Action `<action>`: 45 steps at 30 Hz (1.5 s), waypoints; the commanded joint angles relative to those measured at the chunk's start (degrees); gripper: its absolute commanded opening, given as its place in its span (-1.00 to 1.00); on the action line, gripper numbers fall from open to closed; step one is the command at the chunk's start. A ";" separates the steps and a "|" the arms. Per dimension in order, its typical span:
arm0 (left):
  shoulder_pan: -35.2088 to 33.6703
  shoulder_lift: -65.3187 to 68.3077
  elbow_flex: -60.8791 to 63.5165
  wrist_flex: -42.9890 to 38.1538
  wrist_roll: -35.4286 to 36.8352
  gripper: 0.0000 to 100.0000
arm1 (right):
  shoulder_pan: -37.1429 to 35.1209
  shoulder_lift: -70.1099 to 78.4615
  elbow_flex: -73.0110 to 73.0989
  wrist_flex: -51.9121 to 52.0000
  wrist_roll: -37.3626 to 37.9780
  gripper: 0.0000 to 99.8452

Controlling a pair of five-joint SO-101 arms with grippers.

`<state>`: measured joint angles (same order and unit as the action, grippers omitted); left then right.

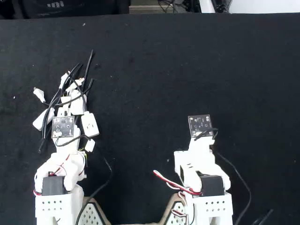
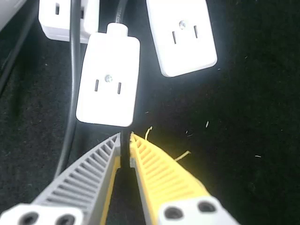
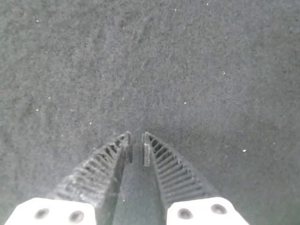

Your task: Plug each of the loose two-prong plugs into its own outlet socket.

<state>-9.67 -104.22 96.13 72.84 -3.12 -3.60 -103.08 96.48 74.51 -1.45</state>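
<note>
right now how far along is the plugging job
Nothing looks done: the near socket and the neighbour socket show empty slots. Nothing is in hand: the left gripper sits shut before the near socket, the right gripper shut over bare cloth. The tangled pile remains to be plugged.

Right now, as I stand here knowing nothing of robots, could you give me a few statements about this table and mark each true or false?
1. The pile of sockets and plugs lies by the left gripper. True.
2. The right gripper holds a plug. False: it holds nothing and hangs over bare black cloth.
3. The socket just ahead of the left gripper has a plug in it. False: both its slots are empty.
4. The pile's cables are black. True.
</note>
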 commanded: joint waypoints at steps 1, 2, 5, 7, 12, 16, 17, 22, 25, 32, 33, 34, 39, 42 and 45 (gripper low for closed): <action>0.92 -0.35 1.27 0.18 0.62 -0.91 | 0.97 -5.49 -0.04 0.35 -0.35 -0.91; 0.92 -0.35 1.27 0.18 0.62 -0.91 | 0.97 -5.49 -0.04 0.35 -0.35 -0.91; 0.92 -0.35 1.27 0.18 0.62 -0.91 | 0.97 -5.49 -0.04 0.35 -0.35 -0.91; 0.92 -0.35 1.27 0.18 0.62 -0.91 | 0.79 -5.49 -0.04 0.18 -0.26 -0.91; 1.98 -0.35 1.27 0.18 0.26 -0.91 | -2.37 -5.49 -0.04 -1.23 -0.26 -0.91; 1.89 -0.35 0.66 0.26 0.26 -0.91 | -2.46 -5.49 -0.04 -6.24 -0.26 -0.91; 1.89 -0.35 0.04 0.35 0.26 -0.91 | -2.46 -5.49 -0.04 -8.00 -0.18 -0.91; -4.70 -0.44 -7.16 -0.35 0.26 -0.91 | -2.46 -5.49 -0.13 -14.77 6.77 -0.91; -10.24 -0.44 -9.98 -4.48 0.26 -0.91 | -2.46 -5.49 -0.13 -17.58 11.69 -0.91; -20.18 -0.44 -11.47 -18.11 0.26 -0.90 | -2.11 -5.49 -5.23 -18.29 12.66 -0.91; -21.05 -0.44 -12.62 -20.04 0.26 -0.90 | -2.11 -5.49 -8.22 -17.93 12.84 -0.91; -22.11 -0.44 -13.85 -21.54 0.26 -0.90 | -2.37 -5.41 -11.56 -17.23 13.36 -0.91; -23.96 -0.35 -23.34 -22.24 0.70 -0.68 | -2.46 -5.14 -30.73 -11.43 14.33 -0.90; -23.87 -0.26 -31.25 -20.57 0.70 -0.66 | -2.46 -3.47 -42.07 -7.56 14.15 -0.85; -23.43 1.23 -38.02 -16.44 0.70 -0.66 | -2.46 3.21 -53.49 -3.52 13.71 -0.72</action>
<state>-33.14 -104.66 69.41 52.88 -3.03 -5.27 -103.08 55.87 67.91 12.18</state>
